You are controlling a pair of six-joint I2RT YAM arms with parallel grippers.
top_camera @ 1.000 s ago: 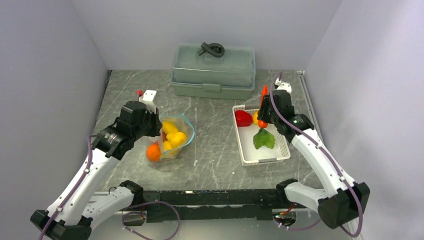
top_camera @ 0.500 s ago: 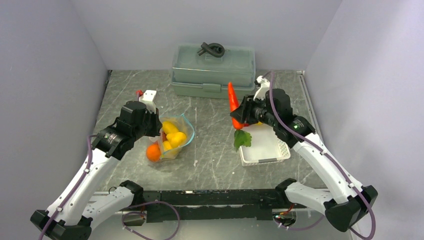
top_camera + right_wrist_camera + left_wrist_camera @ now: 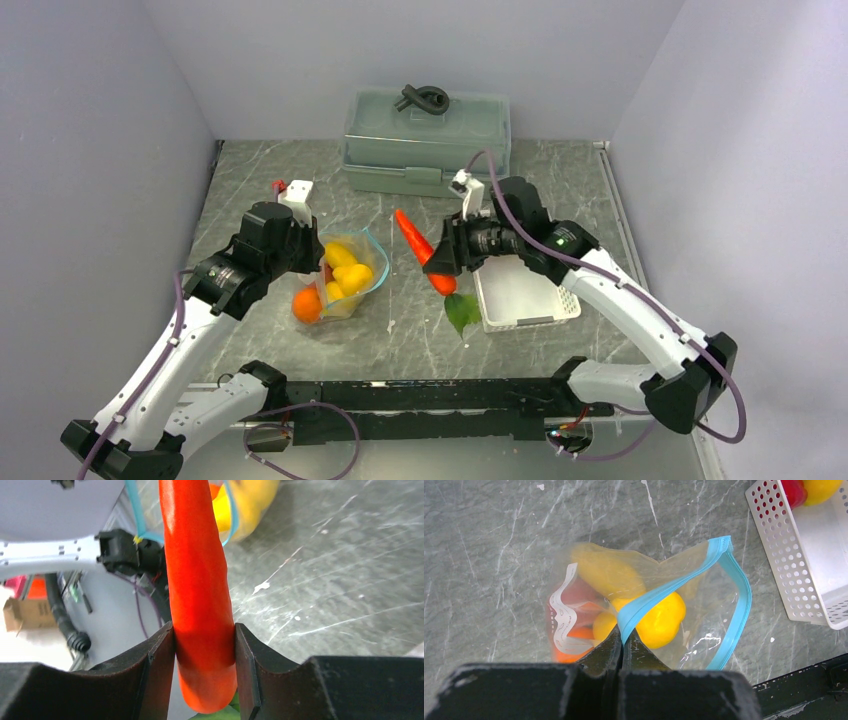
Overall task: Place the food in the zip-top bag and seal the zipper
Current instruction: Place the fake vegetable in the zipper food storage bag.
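My right gripper (image 3: 440, 268) (image 3: 204, 630) is shut on an orange-red carrot (image 3: 418, 248) (image 3: 196, 580) with green leaves (image 3: 462, 312), held in the air between the basket and the zip-top bag (image 3: 352, 270). The clear bag (image 3: 659, 600) lies open on the table with yellow food (image 3: 664, 620) and orange food (image 3: 306, 304) inside. My left gripper (image 3: 316, 262) (image 3: 622, 636) is shut on the teal-blue zipper (image 3: 649, 602) at the bag's near mouth edge, holding it up.
A white lattice basket (image 3: 520, 296) stands right of centre; in the left wrist view its corner (image 3: 784, 555) holds a red and a yellow piece. A grey-green lidded box (image 3: 426, 140) stands at the back. Grey walls close in left and right.
My right gripper has lifted the carrot out of the basket and carried it left toward the bag, tilting it. The left gripper and bag have not moved.
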